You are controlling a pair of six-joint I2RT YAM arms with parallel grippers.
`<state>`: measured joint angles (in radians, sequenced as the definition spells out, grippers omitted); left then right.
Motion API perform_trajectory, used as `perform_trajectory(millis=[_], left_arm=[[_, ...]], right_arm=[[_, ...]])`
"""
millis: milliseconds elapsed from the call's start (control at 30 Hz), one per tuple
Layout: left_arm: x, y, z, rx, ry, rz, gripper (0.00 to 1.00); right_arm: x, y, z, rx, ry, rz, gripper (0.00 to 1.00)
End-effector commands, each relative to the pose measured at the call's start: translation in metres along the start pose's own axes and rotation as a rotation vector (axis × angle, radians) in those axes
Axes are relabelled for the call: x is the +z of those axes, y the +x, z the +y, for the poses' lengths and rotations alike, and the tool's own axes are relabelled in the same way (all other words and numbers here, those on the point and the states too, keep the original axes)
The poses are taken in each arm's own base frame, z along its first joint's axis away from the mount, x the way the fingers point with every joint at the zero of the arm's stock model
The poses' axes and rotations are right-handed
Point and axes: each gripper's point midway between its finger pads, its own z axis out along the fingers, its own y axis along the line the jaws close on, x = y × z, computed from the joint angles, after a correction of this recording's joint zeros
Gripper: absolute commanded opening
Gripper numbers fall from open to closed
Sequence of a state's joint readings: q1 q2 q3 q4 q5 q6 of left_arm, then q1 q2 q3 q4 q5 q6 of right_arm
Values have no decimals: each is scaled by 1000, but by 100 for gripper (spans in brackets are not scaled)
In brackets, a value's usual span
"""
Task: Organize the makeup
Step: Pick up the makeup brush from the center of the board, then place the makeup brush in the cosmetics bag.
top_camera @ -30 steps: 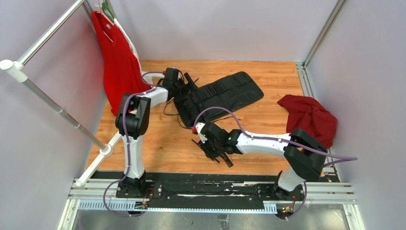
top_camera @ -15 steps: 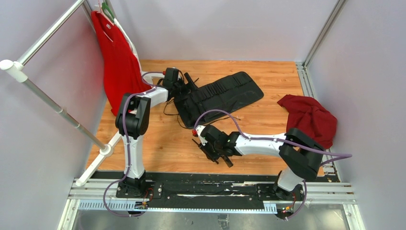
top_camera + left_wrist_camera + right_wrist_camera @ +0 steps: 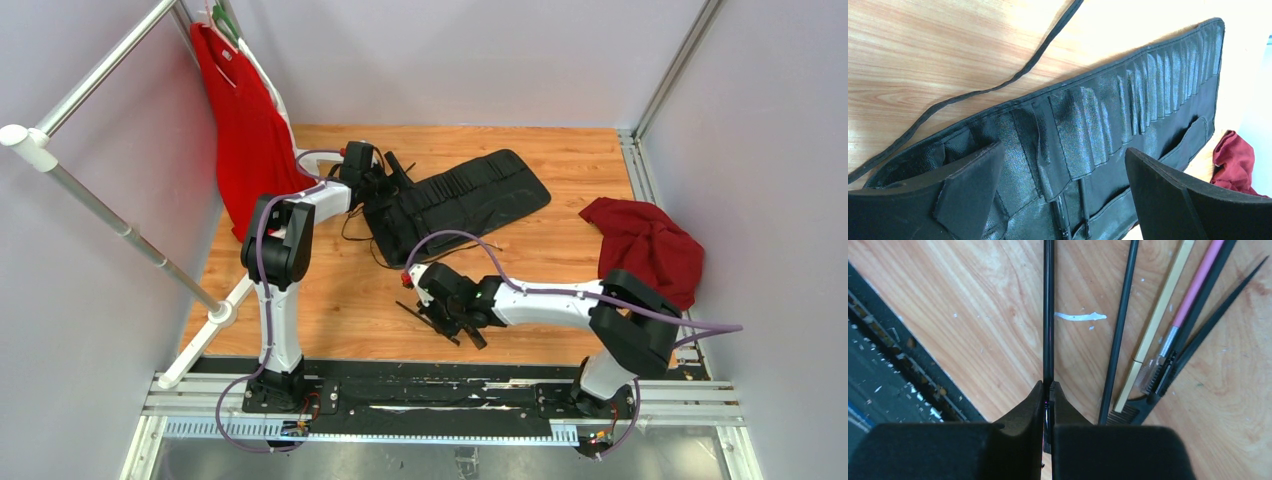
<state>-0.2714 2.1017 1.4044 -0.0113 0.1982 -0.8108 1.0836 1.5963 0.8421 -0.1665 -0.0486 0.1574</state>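
Pinching thin black brush (image 3: 1048, 315) in right claw (image 3: 1048, 388) by near edge of surface (image 3: 330, 300); holding left claw (image 3: 1063, 155) wide over black roll (image 3: 1148, 85).

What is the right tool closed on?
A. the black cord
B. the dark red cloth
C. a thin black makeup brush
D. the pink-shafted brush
C: in the right wrist view, the right tool pinches the thin black makeup brush between its closed jaws, while the pink-shafted brush lies free to one side.
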Motion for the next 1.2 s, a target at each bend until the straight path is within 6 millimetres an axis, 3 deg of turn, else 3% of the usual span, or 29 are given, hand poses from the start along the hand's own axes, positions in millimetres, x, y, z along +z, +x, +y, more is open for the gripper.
perform_trajectory(millis=[0, 133, 333, 467, 600, 700, 933, 1167], left_arm=[[-3, 30, 44, -7, -155, 101, 98], [-3, 30, 43, -8, -152, 100, 98], [-2, 31, 43, -13, -148, 103, 98], [-2, 30, 41, -17, -143, 102, 98], [-2, 29, 40, -22, -136, 100, 98], [-2, 29, 40, -20, -138, 100, 98], [-1, 31, 41, -26, -134, 104, 98], [-2, 31, 41, -26, -135, 103, 98]], right_arm=[[-43, -36, 14, -50, -30, -63, 1], [-95, -84, 8, -60, 5, -203, 1], [-148, -132, -60, 140, 104, -290, 1], [-161, -150, -103, 274, 122, -307, 1], [-147, -156, -131, 368, 95, -263, 1], [-122, -151, -143, 428, 61, -190, 1], [-71, -136, -153, 515, -34, -53, 1], [-41, -121, -161, 549, -41, 11, 1]])
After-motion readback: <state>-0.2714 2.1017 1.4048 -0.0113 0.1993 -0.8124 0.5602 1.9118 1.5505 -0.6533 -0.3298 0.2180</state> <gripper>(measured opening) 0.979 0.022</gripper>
